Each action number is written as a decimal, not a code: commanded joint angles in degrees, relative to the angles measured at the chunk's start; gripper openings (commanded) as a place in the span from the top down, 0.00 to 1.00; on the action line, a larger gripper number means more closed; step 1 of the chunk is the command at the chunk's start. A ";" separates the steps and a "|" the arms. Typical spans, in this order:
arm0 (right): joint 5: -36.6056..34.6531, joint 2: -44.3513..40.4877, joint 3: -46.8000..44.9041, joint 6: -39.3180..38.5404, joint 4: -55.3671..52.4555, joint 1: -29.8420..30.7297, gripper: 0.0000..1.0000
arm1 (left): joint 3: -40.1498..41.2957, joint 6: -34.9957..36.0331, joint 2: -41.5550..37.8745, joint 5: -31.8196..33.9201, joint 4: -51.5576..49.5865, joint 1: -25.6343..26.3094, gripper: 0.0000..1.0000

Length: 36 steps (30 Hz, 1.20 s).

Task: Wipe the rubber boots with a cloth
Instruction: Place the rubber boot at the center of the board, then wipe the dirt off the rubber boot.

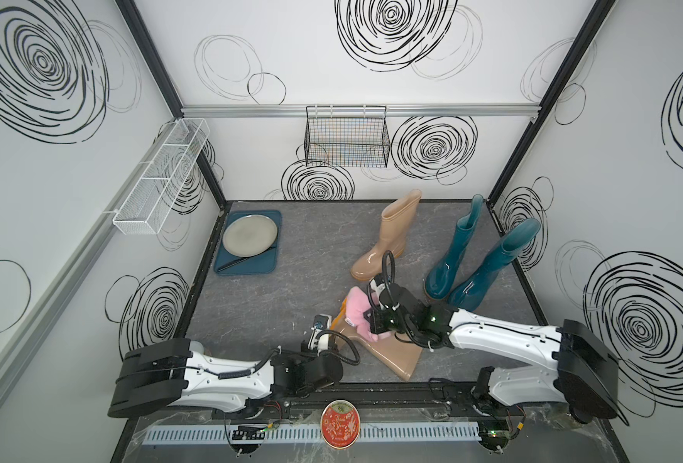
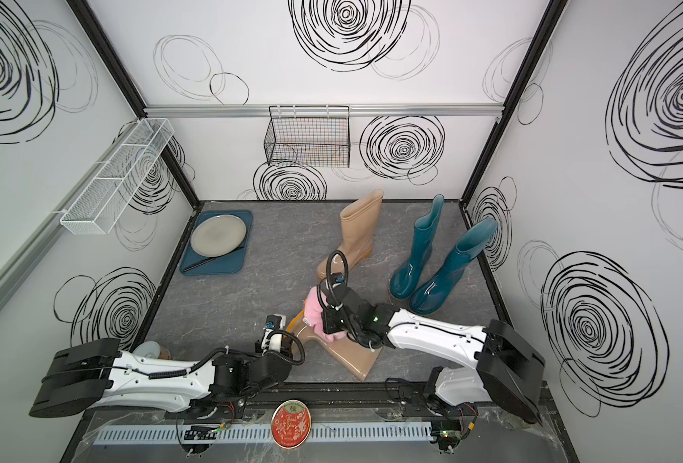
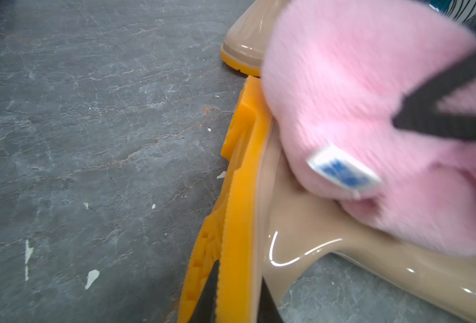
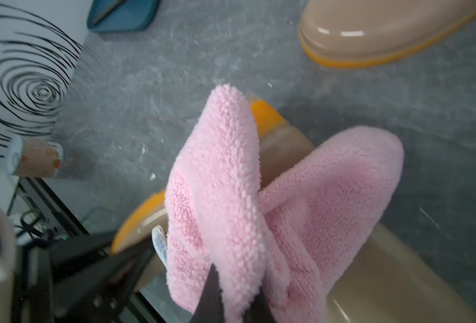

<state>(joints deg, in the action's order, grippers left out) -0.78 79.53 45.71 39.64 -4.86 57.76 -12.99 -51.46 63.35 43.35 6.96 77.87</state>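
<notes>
- On the grey, marble-veined tabletop (image 1: 283, 312), small white scuffs and flecks showed in the left wrist view.
- Enclosure: white walls (image 1: 632, 140) scribbled with black spirals, black corner posts (image 1: 151, 60), and an aluminium rail (image 1: 251, 110) across the back.
- White mesh basket (image 1: 163, 176) hung on the left-hand wall. Black wire basket (image 1: 346, 138) hung from the rail.
- Teal tray (image 1: 251, 269) sat in the far left corner of the tabletop, carrying a grey plate (image 1: 250, 234) and a dark utensil (image 1: 233, 262).
- Red tin (image 1: 340, 423) lay past the tabletop's front edge, roughly centred.
- Standing beige boot (image 1: 396, 228) was upright mid-table. Rear teal boot (image 1: 458, 248) and front teal boot (image 1: 496, 264) stood side by side near the right-hand wall.
- Lying beige boot (image 1: 396, 354) rested on its side near the front centre, orange sole turned toward the left gripper (image 3: 239, 271).
- Left gripper: jaws nearly closed, pinching that boot's sole edge.
- Right gripper (image 4: 235, 282): jaws clamped tight on the pink cloth (image 4: 329, 195).
- Cloth draped over the lying boot's foot, touching it. Its white tag (image 3: 343, 170) bore blue print, too blurred to read.
</notes>
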 commanded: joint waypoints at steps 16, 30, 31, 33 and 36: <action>-1.70 16.06 -4.66 2.76 10.54 -14.93 1.00 | 7.57 5.00 3.56 -10.02 15.27 7.21 1.00; -1.03 4.16 -2.01 -0.08 9.74 -4.36 1.00 | 10.30 4.66 -4.76 -7.58 12.16 6.55 1.00; 0.33 5.39 -2.43 0.26 9.74 -6.31 1.00 | 10.27 4.79 -4.88 -7.58 12.04 6.51 1.00; 3.49 7.14 -4.43 1.07 11.22 -10.48 1.00 | 10.09 4.79 -5.15 -7.33 11.76 6.47 1.00; 5.03 7.89 -7.54 0.47 12.78 -14.21 1.00 | 9.91 4.64 -5.26 -7.11 11.58 6.51 1.00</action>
<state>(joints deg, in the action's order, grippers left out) 2.00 86.61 40.82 39.64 7.44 46.00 -4.05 -44.95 57.98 47.42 19.90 83.07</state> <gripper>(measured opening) 0.074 0.165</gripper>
